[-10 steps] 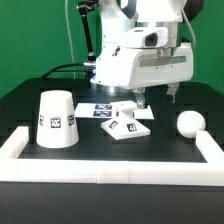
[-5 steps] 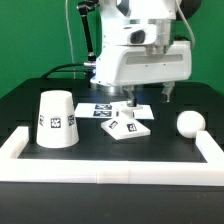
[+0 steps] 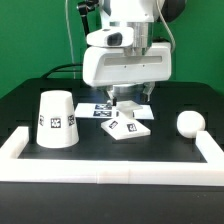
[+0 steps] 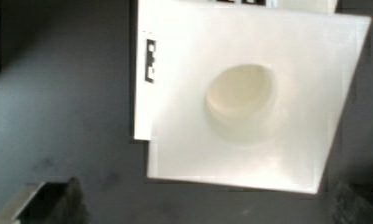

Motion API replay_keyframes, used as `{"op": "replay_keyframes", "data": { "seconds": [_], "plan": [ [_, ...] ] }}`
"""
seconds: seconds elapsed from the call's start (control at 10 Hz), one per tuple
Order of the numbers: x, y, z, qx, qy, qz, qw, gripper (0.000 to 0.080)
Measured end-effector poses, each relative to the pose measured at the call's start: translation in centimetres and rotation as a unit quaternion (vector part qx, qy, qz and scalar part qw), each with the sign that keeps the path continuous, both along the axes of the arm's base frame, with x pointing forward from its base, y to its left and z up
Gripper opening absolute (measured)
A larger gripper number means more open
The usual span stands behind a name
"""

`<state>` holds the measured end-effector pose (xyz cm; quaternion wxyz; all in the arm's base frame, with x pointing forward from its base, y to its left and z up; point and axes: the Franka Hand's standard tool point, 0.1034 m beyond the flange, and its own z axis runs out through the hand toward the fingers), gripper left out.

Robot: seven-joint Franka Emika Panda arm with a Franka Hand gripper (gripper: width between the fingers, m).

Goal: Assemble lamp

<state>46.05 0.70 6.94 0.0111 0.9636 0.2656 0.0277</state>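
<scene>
The flat square lamp base [image 3: 127, 124] lies at the middle of the black table. It fills the wrist view [image 4: 289, 60], with its round socket [image 4: 241, 95] showing. The tapered shade [image 3: 57, 120] stands mouth down at the exterior view's left. The round bulb [image 3: 189, 123] lies at the exterior view's right. My gripper [image 3: 131, 96] hangs open and empty just above the base's far side. Its two dark fingertips [image 4: 50, 200] stand wide apart in the wrist view and hold nothing.
The marker board [image 3: 103, 108] lies flat behind the base. A raised white frame [image 3: 110, 172] runs along the table's front and sides. A green wall and cables stand behind the arm.
The arm has moved toward the exterior view's left, from near the bulb's side to above the base. The lamp parts have not moved.
</scene>
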Motion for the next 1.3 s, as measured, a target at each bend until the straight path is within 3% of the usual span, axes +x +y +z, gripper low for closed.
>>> {"op": "replay_keyframes", "data": {
  "seconds": [0.8, 1.2, 1.3],
  "plan": [
    [-2.3, -0.2, -1.7, 0.001, 0.025, -0.025, 0.999, 0.0699],
    [-2.6, -0.7, -2.7, 0.001, 0.024, -0.02, 0.999, 0.0699],
    [-2.5, -0.4, -2.6, 0.001, 0.021, -0.02, 1.0, 0.0571]
  ]
}}
